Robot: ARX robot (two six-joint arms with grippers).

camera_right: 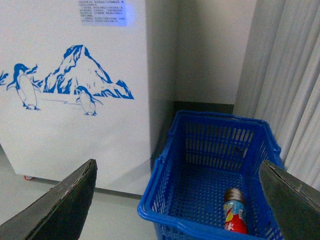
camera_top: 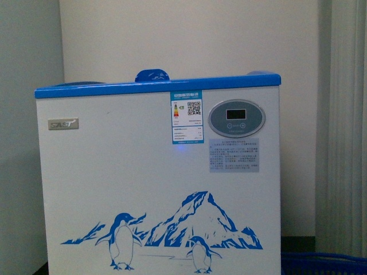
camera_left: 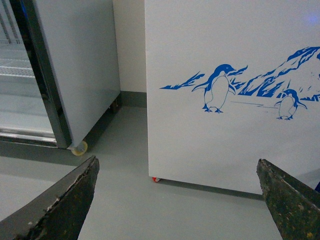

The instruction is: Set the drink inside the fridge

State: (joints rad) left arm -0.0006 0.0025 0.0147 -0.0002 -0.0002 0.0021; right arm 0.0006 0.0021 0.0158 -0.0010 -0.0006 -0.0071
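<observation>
Grey floor (camera_left: 125, 200) runs between the tall grey fridge (camera_left: 80, 65) and the white fridge (camera_top: 114, 172) I face, giving me room. On my right the drink (camera_right: 235, 216) lies in a blue basket (camera_right: 220, 137), between the white fridge and a curtain (camera_right: 290, 75). My left gripper (camera_left: 176, 165) and right gripper (camera_right: 177, 165) are wide open, holding nothing. A badge (camera_top: 63, 124) says SAST.

- The drink (camera_right: 235, 216), an amber bottle with a red, blue and yellow label, rests in a blue basket (camera_right: 220, 142).
- The fridge (camera_top: 114, 172), white with a blue rim and penguin art, stands just beside it.
</observation>
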